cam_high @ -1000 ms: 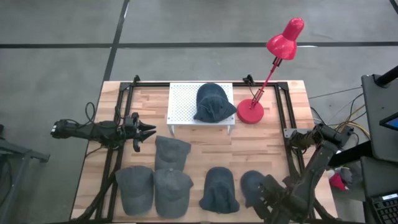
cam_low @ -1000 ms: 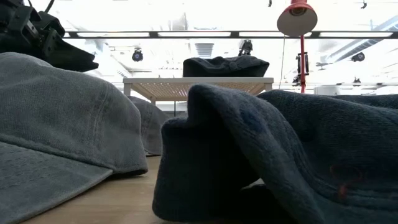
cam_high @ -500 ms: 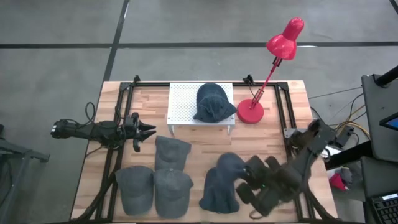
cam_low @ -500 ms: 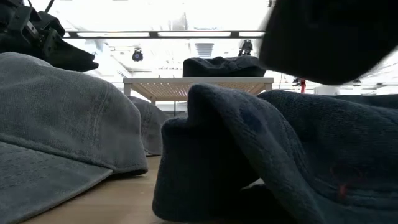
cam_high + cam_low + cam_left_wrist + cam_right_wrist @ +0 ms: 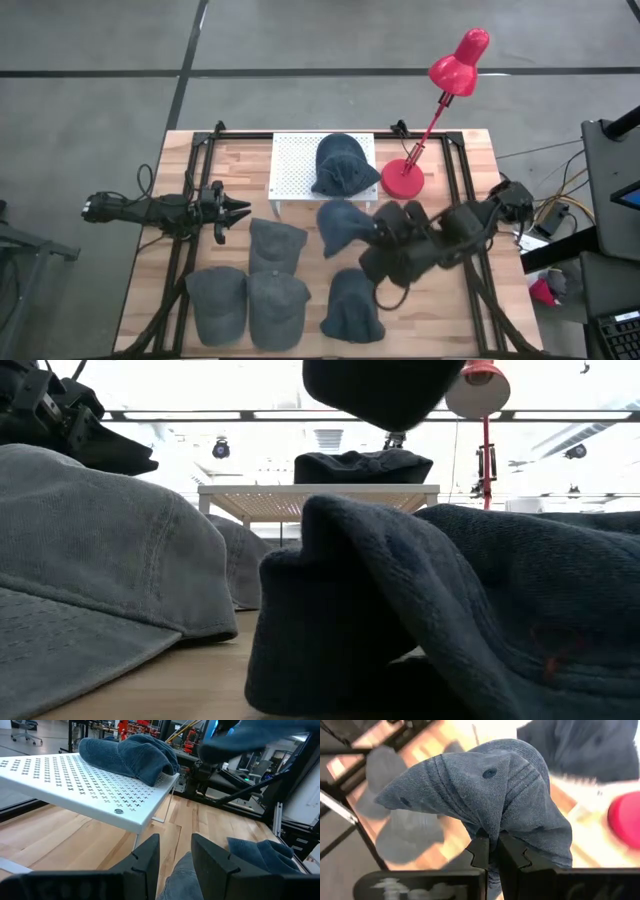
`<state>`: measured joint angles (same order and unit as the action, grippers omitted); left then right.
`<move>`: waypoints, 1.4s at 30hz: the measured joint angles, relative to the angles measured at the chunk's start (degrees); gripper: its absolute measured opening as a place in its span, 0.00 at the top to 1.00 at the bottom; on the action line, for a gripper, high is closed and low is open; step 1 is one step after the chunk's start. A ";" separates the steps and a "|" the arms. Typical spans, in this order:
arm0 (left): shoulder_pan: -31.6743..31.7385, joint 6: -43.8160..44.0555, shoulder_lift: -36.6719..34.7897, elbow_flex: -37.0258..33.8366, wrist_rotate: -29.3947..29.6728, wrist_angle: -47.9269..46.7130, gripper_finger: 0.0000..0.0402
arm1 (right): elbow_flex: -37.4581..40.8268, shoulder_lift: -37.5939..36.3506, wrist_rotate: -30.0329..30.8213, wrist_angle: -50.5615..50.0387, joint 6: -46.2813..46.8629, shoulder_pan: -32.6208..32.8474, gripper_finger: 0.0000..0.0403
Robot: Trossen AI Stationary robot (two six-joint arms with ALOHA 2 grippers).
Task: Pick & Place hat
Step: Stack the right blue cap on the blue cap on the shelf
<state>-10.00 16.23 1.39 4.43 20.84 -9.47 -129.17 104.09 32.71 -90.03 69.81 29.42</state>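
Observation:
My right gripper [image 5: 372,238] is shut on a dark blue cap [image 5: 342,226], held in the air just near of the white perforated stand [image 5: 300,165]. The cap also shows at the top of the low view [image 5: 375,390]. Another dark hat [image 5: 345,165] lies on the stand's top. My left gripper [image 5: 240,210] is open and empty at the table's left, level with the stand's near edge. In the left wrist view the fingers [image 5: 175,857] point toward the stand [image 5: 90,790]. My right gripper pinches a bunched fold of the cap's cloth [image 5: 492,837] between its two fingers [image 5: 480,852]. The gripper comes at the cap from the table's right side. The cap is lifted clear of the table and drapes loosely beyond the fingertips.
A red desk lamp [image 5: 405,180] stands right of the stand. Several grey and blue caps lie on the near half of the table: one [image 5: 275,243], two at the near left [image 5: 215,300] [image 5: 278,308], and one [image 5: 355,305]. Black frame rails run along both sides.
My right gripper has lifted the dark blue cap from above the table's near right part and carried it up, toward the far edge and the left, to just short of the white stand. The cap, already held up before, still hangs clear, bunched in the fingers.

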 joint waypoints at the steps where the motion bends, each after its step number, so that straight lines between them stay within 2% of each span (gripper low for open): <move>1: 0.00 -0.01 0.00 0.00 0.00 0.00 0.71 | -1.05 0.00 0.42 -0.01 -1.23 -0.74 0.97; 6: 0.00 0.00 0.00 0.00 0.00 0.00 0.71 | -5.66 0.00 2.04 0.03 -7.06 -4.37 0.97; 10: 0.00 0.00 0.02 0.00 0.00 -0.02 0.71 | -5.71 -0.75 4.81 1.88 -11.83 -7.16 0.97; 21: 0.00 -0.17 0.87 0.00 0.00 -0.10 0.71 | -5.68 -0.22 7.21 2.00 -27.04 -17.77 0.97; 31: 0.00 -2.70 1.05 0.00 -0.02 -0.11 0.71 | -5.55 6.02 8.00 2.26 -30.17 -24.94 0.97; 42: 0.00 -2.73 1.09 -0.02 0.00 -0.09 0.71 | -5.48 11.47 7.81 1.45 -29.49 -26.70 0.97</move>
<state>-10.00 13.50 2.48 4.40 20.84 -9.56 -134.65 115.57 40.51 -88.58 40.32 2.72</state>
